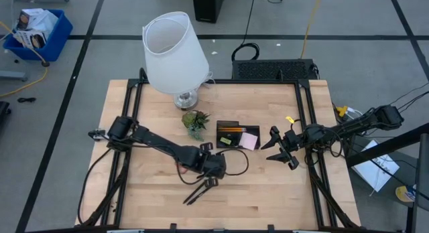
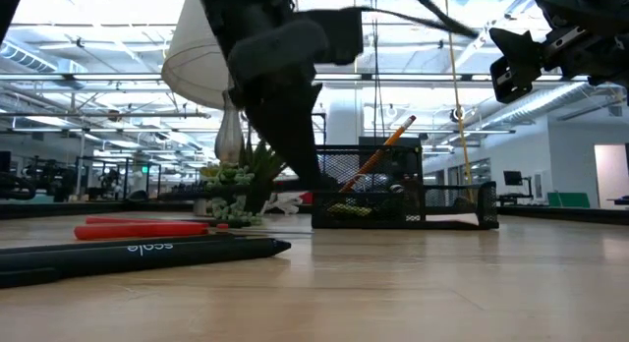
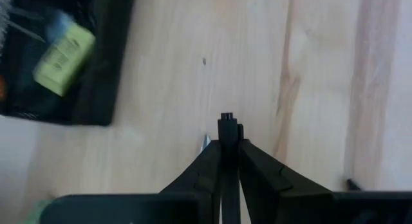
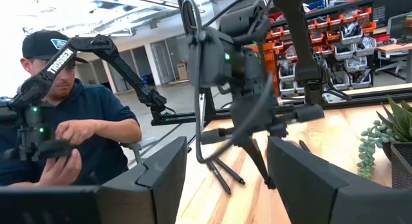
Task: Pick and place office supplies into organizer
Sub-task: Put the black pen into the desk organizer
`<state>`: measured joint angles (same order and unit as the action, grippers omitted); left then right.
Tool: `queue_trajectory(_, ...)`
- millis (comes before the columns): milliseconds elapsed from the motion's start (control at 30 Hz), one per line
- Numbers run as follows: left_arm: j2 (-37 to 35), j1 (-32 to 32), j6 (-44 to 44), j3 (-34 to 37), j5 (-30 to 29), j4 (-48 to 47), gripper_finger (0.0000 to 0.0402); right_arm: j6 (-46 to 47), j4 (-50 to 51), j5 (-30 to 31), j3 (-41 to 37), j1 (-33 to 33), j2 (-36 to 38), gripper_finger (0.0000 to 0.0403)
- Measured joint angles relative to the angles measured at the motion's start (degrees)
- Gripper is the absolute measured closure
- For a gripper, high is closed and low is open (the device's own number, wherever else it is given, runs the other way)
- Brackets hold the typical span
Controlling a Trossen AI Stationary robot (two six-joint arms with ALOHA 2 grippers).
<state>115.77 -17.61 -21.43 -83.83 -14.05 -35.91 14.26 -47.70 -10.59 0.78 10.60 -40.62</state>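
Observation:
The black organizer (image 1: 228, 122) (image 2: 447, 206) (image 3: 98, 89) stands mid-table and holds an orange pencil (image 1: 231, 128) (image 2: 389, 143), a pink sticky pad (image 1: 250, 140) and a yellow-green piece (image 1: 224, 141) (image 3: 63, 51). Two black pens (image 1: 200, 191) (image 2: 147, 252) and the red-handled scissors (image 2: 147, 227) lie flat on the table nearer the front edge. My left gripper (image 1: 213, 167) (image 2: 314, 180) (image 3: 226, 130) hangs above the wood just near of the organizer, shut with a black pen at its tips. My right gripper (image 1: 278, 147) (image 4: 225, 159) (image 2: 521, 62) hovers open, right of the organizer. My left gripper pinches a black pen between its two fingers; only a small nub of it shows past their free ends. The fingers point down from above, and the pen is lifted clear of the table.
A white-shaded lamp (image 1: 174, 52) and a small green plant (image 1: 195, 122) (image 2: 236, 190) stand far-left of the organizer. A cable (image 1: 236, 163) loops beside the left gripper. A person (image 4: 64, 121) sits beyond the table. Bare wood lies right of and near the organizer.

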Motion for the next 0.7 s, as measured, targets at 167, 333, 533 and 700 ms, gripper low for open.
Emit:
queue_trajectory(167, -1.74, -0.9, 0.96, -0.02, -3.16, 0.99, 0.0351, 0.0, 0.0, -0.02, 0.02, 0.01, 0.0, 0.0191)
queue_trajectory(333, -5.34, -1.22, 2.52, 0.07, -4.47, 4.96, 0.0351, 0.01, -0.02, -0.01, 0.02, 0.0, 0.02, 0.0194)
queue_trajectory(533, -8.86, -1.22, 5.27, 0.07, -8.8, 9.86, 0.0351, 0.0, 0.05, -0.01, 0.0, -0.01, 0.0, 0.0191)
queue_trajectory(700, -10.73, -0.82, 9.79, 0.11, -9.99, 13.86, 0.0351, 0.0, 0.01, -0.01, 0.0, 0.0, 0.0, 0.0194)
